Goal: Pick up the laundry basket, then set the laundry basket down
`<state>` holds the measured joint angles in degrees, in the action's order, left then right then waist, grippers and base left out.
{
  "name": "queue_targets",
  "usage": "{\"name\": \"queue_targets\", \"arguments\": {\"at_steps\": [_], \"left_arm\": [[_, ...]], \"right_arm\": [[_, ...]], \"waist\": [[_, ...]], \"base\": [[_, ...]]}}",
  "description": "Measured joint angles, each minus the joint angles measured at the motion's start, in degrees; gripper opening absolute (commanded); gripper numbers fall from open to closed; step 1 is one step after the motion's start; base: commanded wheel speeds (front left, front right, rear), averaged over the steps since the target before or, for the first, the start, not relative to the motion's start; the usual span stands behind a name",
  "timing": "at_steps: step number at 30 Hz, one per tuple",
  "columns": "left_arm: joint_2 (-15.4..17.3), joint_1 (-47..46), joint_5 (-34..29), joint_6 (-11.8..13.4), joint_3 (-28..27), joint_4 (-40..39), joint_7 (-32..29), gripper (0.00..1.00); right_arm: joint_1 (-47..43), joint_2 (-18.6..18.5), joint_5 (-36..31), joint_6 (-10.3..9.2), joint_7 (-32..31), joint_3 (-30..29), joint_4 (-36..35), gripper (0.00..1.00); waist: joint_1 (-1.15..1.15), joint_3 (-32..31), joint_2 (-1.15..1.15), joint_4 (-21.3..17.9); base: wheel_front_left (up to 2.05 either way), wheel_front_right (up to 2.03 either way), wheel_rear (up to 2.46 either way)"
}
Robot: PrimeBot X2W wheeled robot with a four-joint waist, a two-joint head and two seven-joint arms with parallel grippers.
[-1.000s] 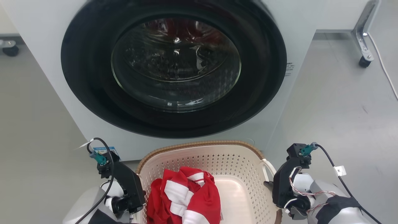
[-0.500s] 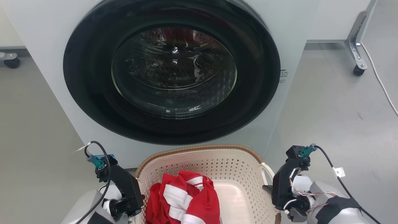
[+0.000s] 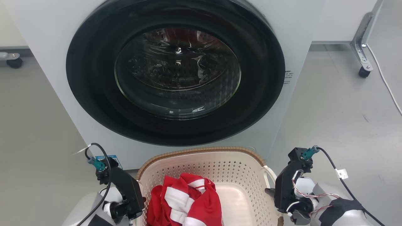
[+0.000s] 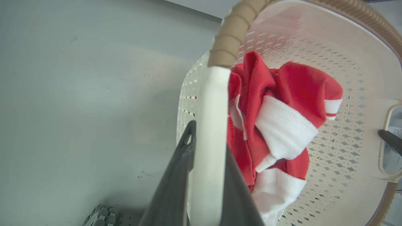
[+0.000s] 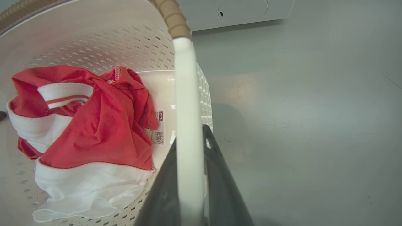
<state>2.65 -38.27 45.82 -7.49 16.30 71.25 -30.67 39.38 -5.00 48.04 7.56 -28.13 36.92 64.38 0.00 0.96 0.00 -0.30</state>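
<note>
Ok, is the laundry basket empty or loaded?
Loaded, partly: a crumpled red-and-white garment lies inside the laundry basket, with bare floor beside it.

A white front-loading washing machine (image 3: 47, 56) stands on a smooth pale grey floor (image 3: 339, 113), its wide round black door (image 3: 94, 81) framing a domed glass porthole (image 3: 177, 72). Far right, an angled metal bracket leg (image 3: 361, 44) ends in a small black caster (image 3: 364, 72), with a thin white cable (image 3: 385, 83) trailing beside it. Another dark caster (image 3: 14, 62) sits far left.
</note>
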Motion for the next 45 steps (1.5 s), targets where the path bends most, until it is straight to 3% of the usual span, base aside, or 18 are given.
{"name": "queue_targets", "arguments": {"at_steps": [22, 45], "left_arm": [[0.13, 1.03, 0.49, 0.0, 1.14, -1.34, 2.69, 0.0], [-0.41, -1.3, -0.33, -0.01, 2.61, -3.01, 11.01, 0.0]], "right_arm": [[0.02, -0.56, 1.81, 0.0, 0.6, 1.54, -0.69, 0.0], [3.12, -2.09, 1.91, -0.01, 5.33, 2.66, -2.91, 0.0]], "waist": [[0.0, 2.1, 0.0, -0.24], [0.01, 16.38, 0.0, -0.35]], "base": [[0.0, 0.0, 0.0], [0.0, 0.0, 0.0]]}}
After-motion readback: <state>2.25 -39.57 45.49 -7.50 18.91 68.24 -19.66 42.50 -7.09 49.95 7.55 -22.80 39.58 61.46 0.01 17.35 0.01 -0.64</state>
